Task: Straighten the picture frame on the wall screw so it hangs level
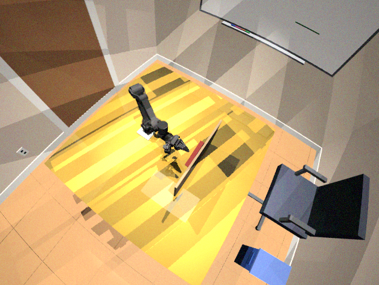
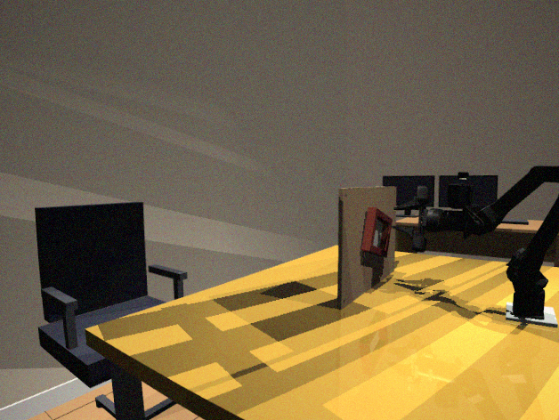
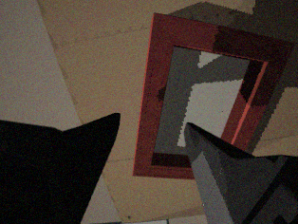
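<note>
The red picture frame (image 1: 194,154) (image 2: 370,230) (image 3: 157,76) hangs crooked on the upright board (image 2: 352,225) (image 3: 104,71). In the exterior view its left end is higher and its right end lower. The notched strip and screw are hidden. My gripper (image 1: 187,150) (image 2: 395,218) (image 3: 153,122) is open and empty, a short way in front of the frame. In the wrist view, which looks turned on its side, the left fingertip is over bare board and the right one overlaps the picture area. The frame's upper bar lies between them in that view. I see no contact.
The board stands on the yellow striped table (image 1: 107,174) (image 2: 406,383). The arm's white base plate (image 1: 144,133) (image 2: 548,316) is on the robot's side. A dark chair (image 1: 291,195) (image 2: 90,257) is behind the board, and a blue object (image 1: 269,266) is on the floor.
</note>
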Robot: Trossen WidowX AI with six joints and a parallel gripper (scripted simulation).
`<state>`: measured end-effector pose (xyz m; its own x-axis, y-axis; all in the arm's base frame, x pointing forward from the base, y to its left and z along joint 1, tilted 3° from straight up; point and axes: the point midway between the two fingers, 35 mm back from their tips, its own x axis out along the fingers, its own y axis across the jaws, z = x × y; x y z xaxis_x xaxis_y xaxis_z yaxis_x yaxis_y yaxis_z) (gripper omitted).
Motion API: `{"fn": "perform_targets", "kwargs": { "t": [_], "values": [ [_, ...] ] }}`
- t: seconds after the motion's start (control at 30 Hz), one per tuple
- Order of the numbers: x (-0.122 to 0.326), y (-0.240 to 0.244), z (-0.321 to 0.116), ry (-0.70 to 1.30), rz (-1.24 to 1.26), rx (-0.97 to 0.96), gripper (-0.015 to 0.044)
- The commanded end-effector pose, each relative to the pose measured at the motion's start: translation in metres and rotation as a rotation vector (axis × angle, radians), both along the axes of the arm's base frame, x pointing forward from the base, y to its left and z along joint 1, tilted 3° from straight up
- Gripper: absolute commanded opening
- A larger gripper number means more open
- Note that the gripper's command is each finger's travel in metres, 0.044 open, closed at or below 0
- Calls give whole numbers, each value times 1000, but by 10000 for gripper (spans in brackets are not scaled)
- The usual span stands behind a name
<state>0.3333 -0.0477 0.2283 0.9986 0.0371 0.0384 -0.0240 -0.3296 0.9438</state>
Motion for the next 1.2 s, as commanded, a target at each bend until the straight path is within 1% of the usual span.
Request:
{"fn": "perform_targets", "kwargs": {
  "t": [0.0, 0.8, 1.17],
  "values": [
    [1, 0, 2, -7, -3, -5, 260],
    [38, 1, 5, -10, -3, -5, 260],
    [40, 1, 5, -10, -3, -5, 260]
  ]
}}
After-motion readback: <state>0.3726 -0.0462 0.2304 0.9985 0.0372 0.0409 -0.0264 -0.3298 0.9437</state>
